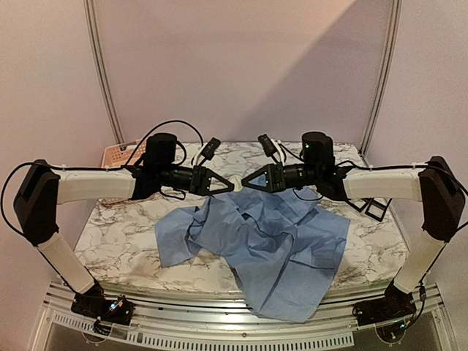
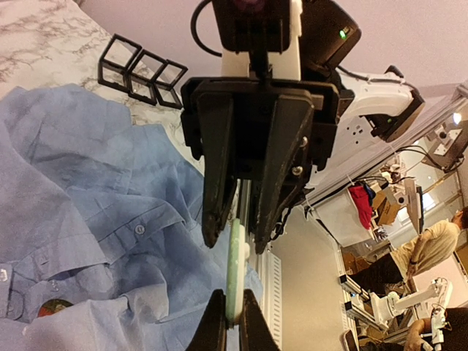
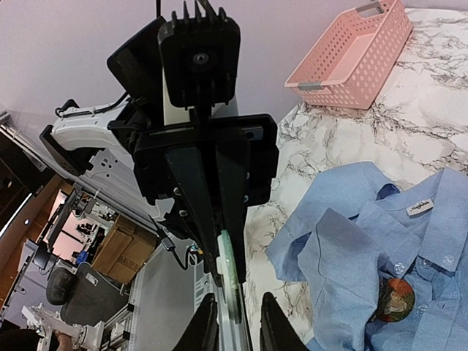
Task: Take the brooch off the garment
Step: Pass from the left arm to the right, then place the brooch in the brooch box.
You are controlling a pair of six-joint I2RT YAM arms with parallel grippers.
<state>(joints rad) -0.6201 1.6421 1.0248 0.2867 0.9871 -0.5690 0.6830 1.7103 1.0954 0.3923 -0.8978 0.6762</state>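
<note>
Above the garment point(image 1: 278, 248), left gripper point(image 2: 232, 323) clamped on a pale flat piece point(image 2: 235, 267) — right gripper point(image 3: 238, 329) straddling it, fingers apart, seemingly for handover; round brooch point(image 3: 395, 300) on the garment.

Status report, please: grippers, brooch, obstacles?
Left gripper shut on pale green flat piece; right gripper open around it. Round red-brown brooch on light blue shirt. Nothing blocking.

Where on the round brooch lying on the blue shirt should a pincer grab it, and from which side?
Probably pinch the brooch across its round rim, coming straight down from above. It lies flat, face up on the shirt near the buttons, so only its edge offers a hold; a cloth fold seems to overlap one side.
</note>
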